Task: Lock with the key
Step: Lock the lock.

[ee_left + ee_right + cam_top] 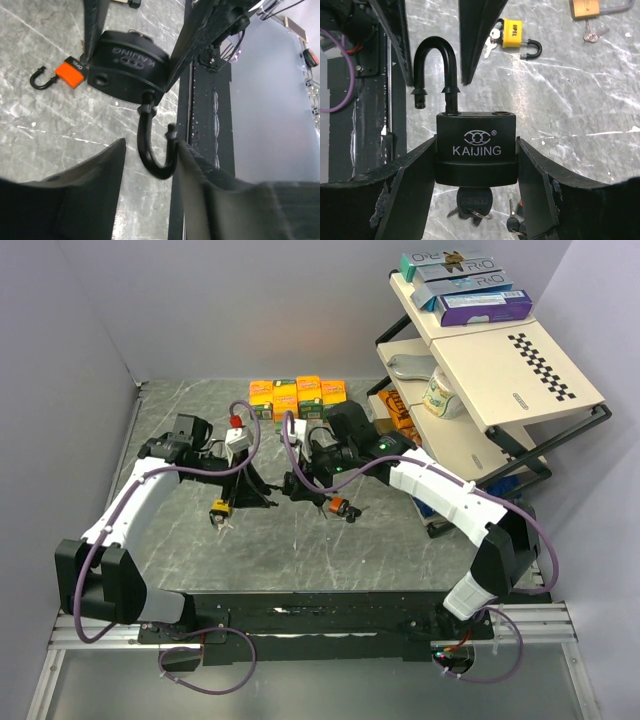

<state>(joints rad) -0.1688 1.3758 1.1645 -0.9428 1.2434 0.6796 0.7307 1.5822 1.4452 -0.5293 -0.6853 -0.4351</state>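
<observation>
Clamping black padlock (475, 135) body, right tool (476, 145); left tool (150, 145) wide, straddling open shackle (434, 47).

black padlock (476, 150): KAIJING | orange padlock (70, 74): OPEL | yellow padlock (512, 33): perhaps IIPEL

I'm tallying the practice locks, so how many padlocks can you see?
4: a black padlock in the right end effector; on the table, a yellow padlock and a brass padlock beyond it, and an orange padlock by the right arm. More may be hidden.
</observation>
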